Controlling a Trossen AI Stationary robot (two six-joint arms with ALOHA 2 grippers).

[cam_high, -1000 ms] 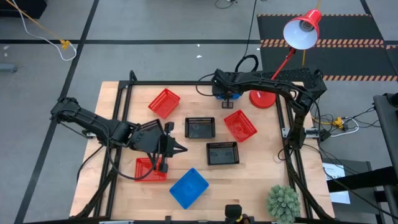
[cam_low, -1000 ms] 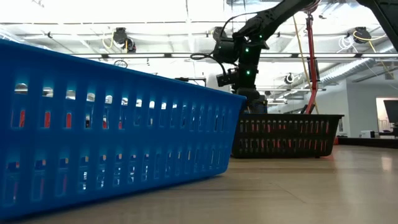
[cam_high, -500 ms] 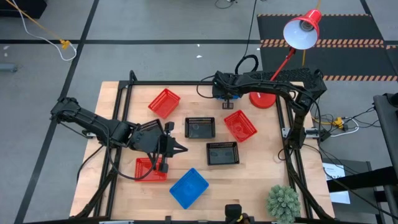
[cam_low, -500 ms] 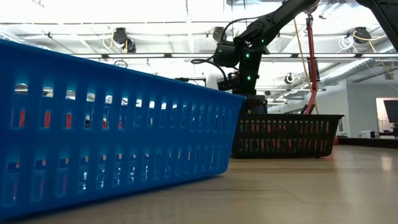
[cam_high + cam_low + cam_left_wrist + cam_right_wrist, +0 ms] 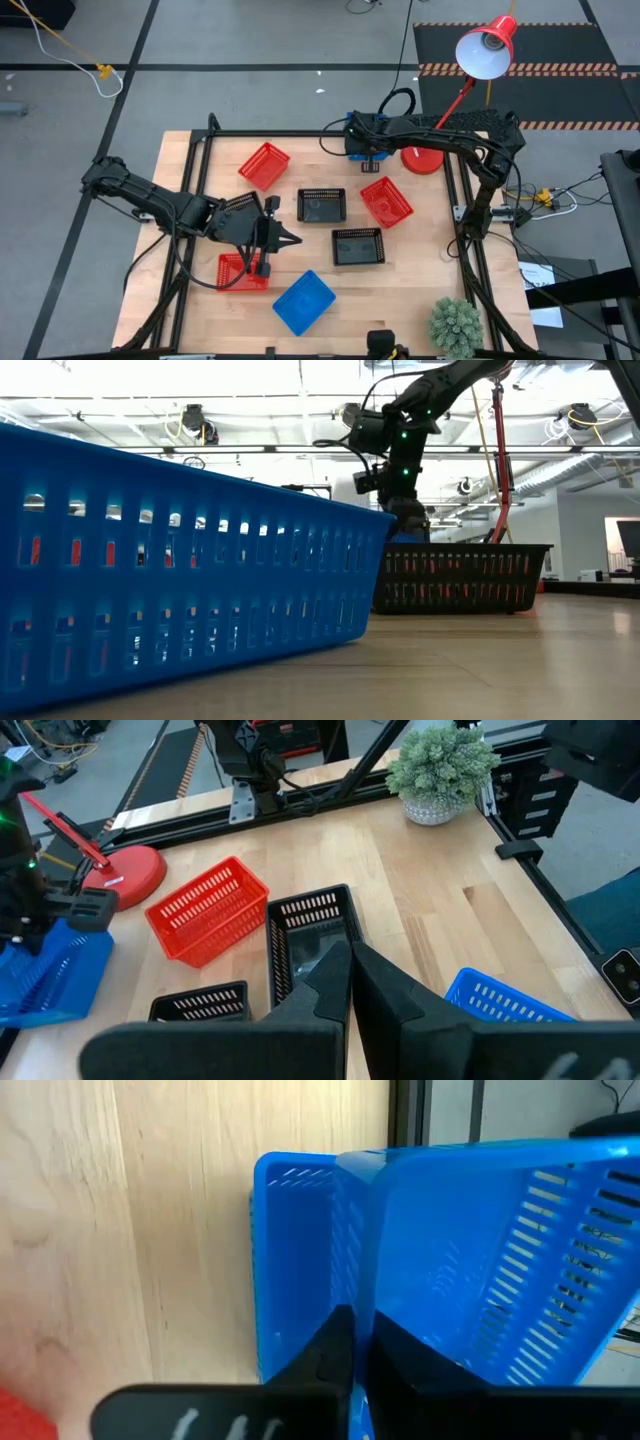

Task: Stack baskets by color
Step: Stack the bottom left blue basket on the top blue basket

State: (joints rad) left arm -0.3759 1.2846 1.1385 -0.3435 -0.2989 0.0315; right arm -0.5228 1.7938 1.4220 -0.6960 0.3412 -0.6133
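A grey floor with dark seams is surrounding the wooden bench (image 5: 200, 170), which is carrying a black frame along its edges. A red lamp (image 5: 487, 47) is standing at the far right corner on its round base (image 5: 422, 159), and a small potted plant (image 5: 456, 325) is sitting at the near right corner.

The right tool (image 5: 366, 153) is reaching across the far edge of the bench. Its fingers are pressed together, pinching the wall of a tilted blue basket (image 5: 500, 1270), which is angled over a second blue basket (image 5: 300, 1270) lying flat on the bench just beside the lamp base.

The left tool (image 5: 285, 238) is hovering over the near left part of the bench with its fingers pressed together, holding nothing. A red basket (image 5: 243, 272) is lying partly under that arm.

A third blue basket (image 5: 303, 301) is lying near the front edge. Two black baskets (image 5: 322, 205) (image 5: 357, 246) are lying in the middle of the bench, near each other. One red basket (image 5: 264, 165) is lying toward the far left, and another red basket (image 5: 386, 201) is lying to the right of the black ones.
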